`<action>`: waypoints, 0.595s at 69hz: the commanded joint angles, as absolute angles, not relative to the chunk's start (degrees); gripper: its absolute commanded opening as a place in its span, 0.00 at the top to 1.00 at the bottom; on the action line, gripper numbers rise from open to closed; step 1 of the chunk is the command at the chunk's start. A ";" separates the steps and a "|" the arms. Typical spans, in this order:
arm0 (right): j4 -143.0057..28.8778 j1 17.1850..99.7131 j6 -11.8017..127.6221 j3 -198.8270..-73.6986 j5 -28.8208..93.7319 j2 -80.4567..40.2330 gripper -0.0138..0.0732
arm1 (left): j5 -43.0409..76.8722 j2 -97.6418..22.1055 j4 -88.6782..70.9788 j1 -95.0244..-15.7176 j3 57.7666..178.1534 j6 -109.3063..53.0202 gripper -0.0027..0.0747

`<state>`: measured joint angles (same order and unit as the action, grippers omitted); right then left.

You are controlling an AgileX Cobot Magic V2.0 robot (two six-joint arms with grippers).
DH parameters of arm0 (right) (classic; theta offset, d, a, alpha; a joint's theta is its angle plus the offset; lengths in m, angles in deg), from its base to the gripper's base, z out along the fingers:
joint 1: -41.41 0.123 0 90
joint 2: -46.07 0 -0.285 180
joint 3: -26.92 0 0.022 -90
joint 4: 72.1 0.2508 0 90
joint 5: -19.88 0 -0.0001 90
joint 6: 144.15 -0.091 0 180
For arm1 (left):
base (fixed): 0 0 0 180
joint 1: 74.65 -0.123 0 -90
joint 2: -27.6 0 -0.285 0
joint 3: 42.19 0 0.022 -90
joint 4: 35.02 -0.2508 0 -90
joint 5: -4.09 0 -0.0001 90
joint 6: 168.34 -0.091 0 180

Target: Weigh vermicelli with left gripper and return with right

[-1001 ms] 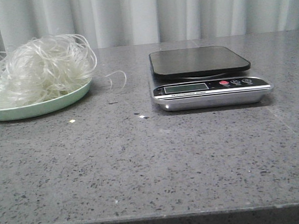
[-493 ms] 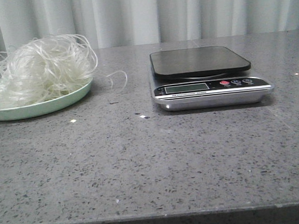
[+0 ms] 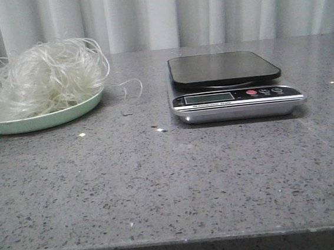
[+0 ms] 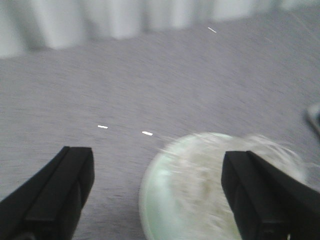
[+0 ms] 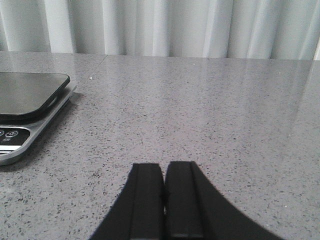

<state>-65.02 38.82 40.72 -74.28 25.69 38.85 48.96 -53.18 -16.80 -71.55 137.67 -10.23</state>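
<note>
A grey speckled stone table (image 3: 161, 184) runs back to a wall of pale pleated curtains (image 3: 203, 9). On the robot's left side of it sits a pale green plate (image 3: 65, 114), and the vermicelli (image 3: 47, 77) is heaped on that plate in a loose, fluffy tangle, with a few stray strands curling past the rim onto the table. Well apart from it, toward the right, stands a kitchen scale (image 3: 235, 98) with a bare black platform (image 3: 223, 67) and a silver front panel carrying a small display and buttons (one of them red).

In the left wrist view, which is blurred, the left gripper (image 4: 157, 192) hangs above the plate with its two black fingers (image 4: 55, 195) spread wide; the plate and noodles show in the gap between them and under the one finger, and nothing is held.

In the right wrist view, the right gripper (image 5: 164, 200) sits low over bare table beside the scale, its two fingers pressed together with nothing between them.
</note>
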 commanded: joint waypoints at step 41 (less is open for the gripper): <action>-65.61 38.49 40.96 -74.69 21.00 39.77 0.67 | 56.54 -73.39 -19.81 -57.97 144.65 -15.30 0.19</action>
